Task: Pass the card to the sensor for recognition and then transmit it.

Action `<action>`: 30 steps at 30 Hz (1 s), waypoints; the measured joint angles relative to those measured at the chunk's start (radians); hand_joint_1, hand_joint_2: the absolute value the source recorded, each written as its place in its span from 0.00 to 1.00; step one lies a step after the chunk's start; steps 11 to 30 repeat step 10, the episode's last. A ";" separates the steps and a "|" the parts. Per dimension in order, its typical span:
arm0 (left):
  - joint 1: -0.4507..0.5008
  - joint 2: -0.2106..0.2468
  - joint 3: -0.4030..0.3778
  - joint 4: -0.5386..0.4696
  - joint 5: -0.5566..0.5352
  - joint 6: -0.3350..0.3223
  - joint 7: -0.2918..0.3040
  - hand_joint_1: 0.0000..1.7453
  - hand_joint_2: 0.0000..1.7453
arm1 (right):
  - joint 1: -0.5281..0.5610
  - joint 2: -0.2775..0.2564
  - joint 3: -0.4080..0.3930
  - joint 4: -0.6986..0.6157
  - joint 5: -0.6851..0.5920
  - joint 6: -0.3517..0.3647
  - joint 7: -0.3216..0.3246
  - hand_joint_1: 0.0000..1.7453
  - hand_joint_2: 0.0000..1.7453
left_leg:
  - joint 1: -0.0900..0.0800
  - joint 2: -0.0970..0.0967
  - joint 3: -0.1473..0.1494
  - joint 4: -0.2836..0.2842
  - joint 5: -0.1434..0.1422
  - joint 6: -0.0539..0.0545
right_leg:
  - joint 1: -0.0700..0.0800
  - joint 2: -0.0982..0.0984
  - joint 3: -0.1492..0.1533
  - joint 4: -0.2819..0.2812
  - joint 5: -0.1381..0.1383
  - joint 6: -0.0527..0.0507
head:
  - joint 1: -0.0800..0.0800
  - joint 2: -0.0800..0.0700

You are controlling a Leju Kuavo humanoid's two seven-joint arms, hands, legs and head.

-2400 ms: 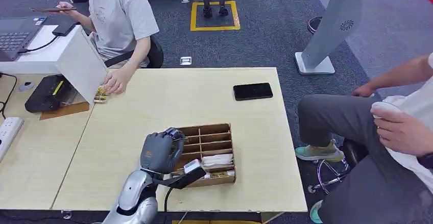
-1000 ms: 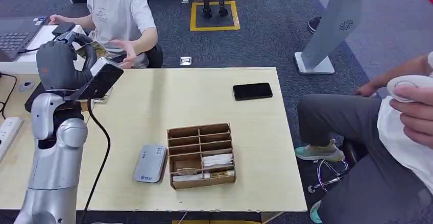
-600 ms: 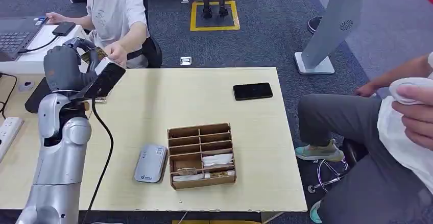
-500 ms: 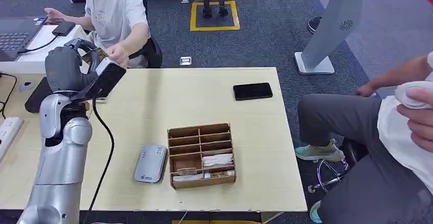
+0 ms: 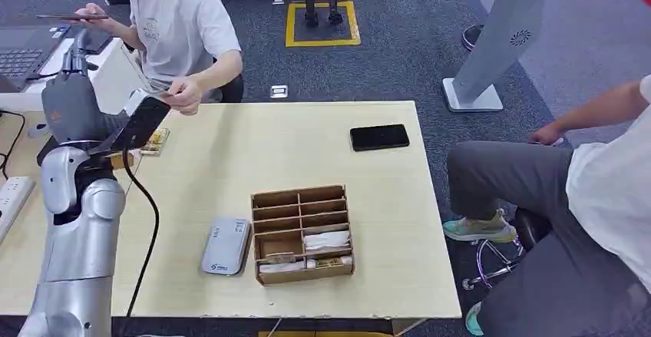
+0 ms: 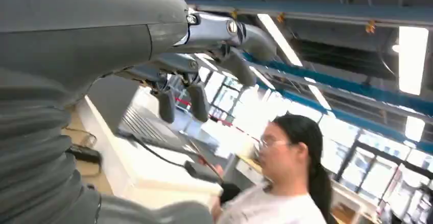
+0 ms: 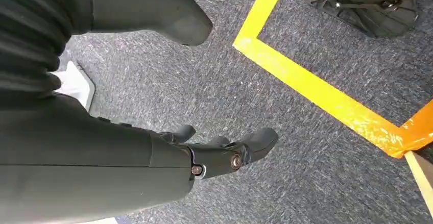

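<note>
a: left side first. how is the left hand (image 5: 73, 107)?

b: raised over the table's far left corner, beside the white housing (image 5: 115, 84). in the wrist view its fingers (image 6: 166, 106) hang apart with nothing between them. i judge it empty.

a: and the card?

b: uncertain. a patterned card (image 5: 155, 139) lies flat on the table (image 5: 253, 145), just below the wrist. the seated person's hand (image 5: 183, 91) is curled close by the wrist; whether it holds a card is too small to tell.

a: risks from here?

b: three, in my judgement. the arm is very near that person, so a quick lowering could strike their hand. the black cable (image 5: 146, 199) hangs from the wrist over the table and could snag. and if the handover is unfinished, a card between two hands could drop.

a: the sensor?

b: likely the grey flat reader (image 5: 226, 246), well apart from the hand, just beside the wooden compartment tray (image 5: 303, 233).

a: further right?

b: a black phone (image 5: 380, 137) near the far edge, then a second person (image 5: 537, 222) seated off the table's right end.

a: right hand (image 7: 224, 155)?

b: hanging over the carpet, fingers loosely bent, holding nothing.

a: surface and room?

b: pale wood tabletop, matte. blue-grey carpet, a yellow taped square (image 5: 322, 22), a white stand (image 5: 499, 45).
</note>
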 joint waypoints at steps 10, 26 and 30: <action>0.154 0.081 0.241 -0.024 0.124 0.125 -0.102 0.00 1.00 | 0.013 0.000 -0.011 0.000 -0.005 -0.015 0.000 0.00 1.00 | 0.000 0.001 -0.001 -0.001 0.000 0.000 | 0.000 0.001 0.000 0.000 0.000 0.000 | 0.000 0.000; 0.154 0.081 0.241 -0.024 0.124 0.125 -0.102 0.00 1.00 | 0.013 0.000 -0.011 0.000 -0.005 -0.015 0.000 0.00 1.00 | 0.000 0.001 -0.001 -0.001 0.000 0.000 | 0.000 0.001 0.000 0.000 0.000 0.000 | 0.000 0.000; 0.154 0.081 0.241 -0.024 0.124 0.125 -0.102 0.00 1.00 | 0.013 0.000 -0.011 0.000 -0.005 -0.015 0.000 0.00 1.00 | 0.000 0.001 -0.001 -0.001 0.000 0.000 | 0.000 0.001 0.000 0.000 0.000 0.000 | 0.000 0.000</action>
